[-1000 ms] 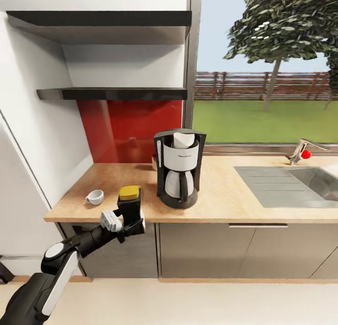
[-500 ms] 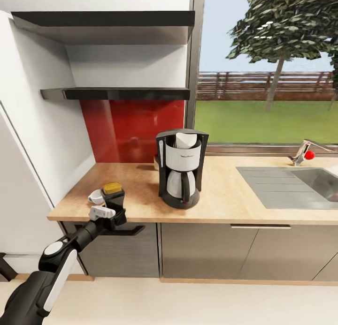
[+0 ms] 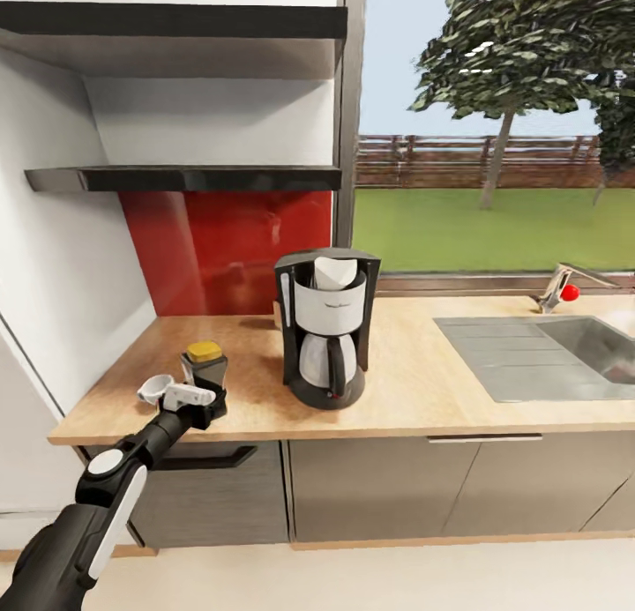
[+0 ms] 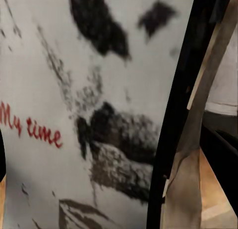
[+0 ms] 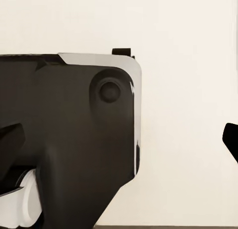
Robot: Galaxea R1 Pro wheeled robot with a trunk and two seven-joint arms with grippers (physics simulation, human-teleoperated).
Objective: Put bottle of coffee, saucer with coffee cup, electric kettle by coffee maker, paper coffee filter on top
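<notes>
So the left hand (image 3: 201, 391) is clamped on the bottle of coffee (image 3: 204, 368), holding it upright over the desk (image 3: 423, 373) near the front edge. The coffee cup (image 3: 154, 387) sits just beside it, and the coffee maker (image 3: 324, 326) is off to the right. The right hand is empty.
</notes>
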